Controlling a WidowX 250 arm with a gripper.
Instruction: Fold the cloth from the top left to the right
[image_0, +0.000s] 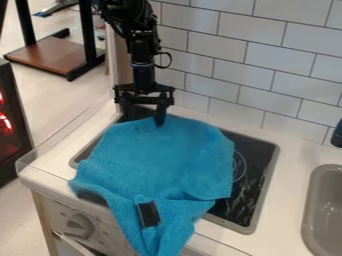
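Black two-finger tool (144, 113) hangs at the far edge of the blue cloth (160, 160), its fingers spread apart. Behind rises a pale tiled wall (257, 52); at the view's left, light floor (57, 110) runs beneath a wood-based stand (57, 55). On the white bench (287, 160), beside a grey sink (312, 200), the cloth covers much of the black stovetop (257, 155). Its long axis runs from the wall frontward, the narrower end pointing over the front edge, near a knob (80, 226).
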